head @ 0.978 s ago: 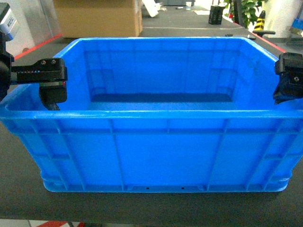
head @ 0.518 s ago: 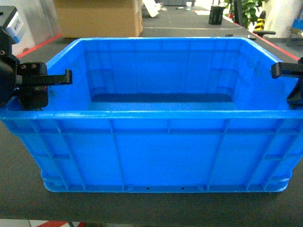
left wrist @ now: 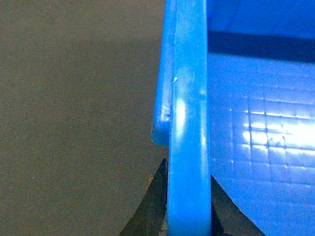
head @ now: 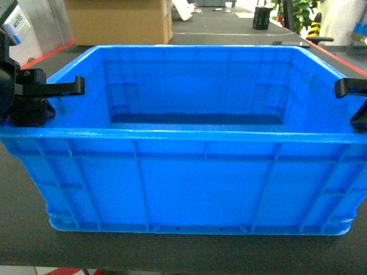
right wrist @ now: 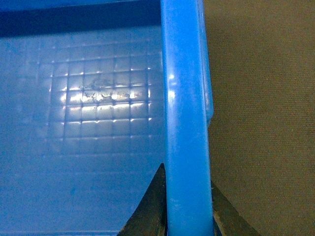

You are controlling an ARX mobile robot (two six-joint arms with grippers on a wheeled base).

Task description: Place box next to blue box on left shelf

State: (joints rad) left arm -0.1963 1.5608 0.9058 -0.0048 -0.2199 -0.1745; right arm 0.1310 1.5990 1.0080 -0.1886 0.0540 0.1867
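The box (head: pixel 200 183), a large bright-blue ribbed crate with nothing inside, stands on the dark table and fills the head view. My left gripper (head: pixel 56 98) straddles its left rim, one finger inside and one outside. The left wrist view shows that rim (left wrist: pixel 187 98) pinched between the two dark fingers of the left gripper (left wrist: pixel 189 216). My right gripper (head: pixel 354 103) sits on the right rim in the same way. Seen from the right wrist, the right gripper (right wrist: pixel 188 216) is shut on the rim (right wrist: pixel 184 98). The left shelf and the blue box are out of view.
A cardboard carton (head: pixel 117 20) stands behind the crate at the back left. A small black container (head: pixel 261 17) and a green plant (head: pixel 298 11) are at the back right. Red edging (head: pixel 51 54) runs along the dark table (head: pixel 172 252).
Both grippers have moved outward from inside the crate onto its side rims and closed on them. The crate has barely shifted.
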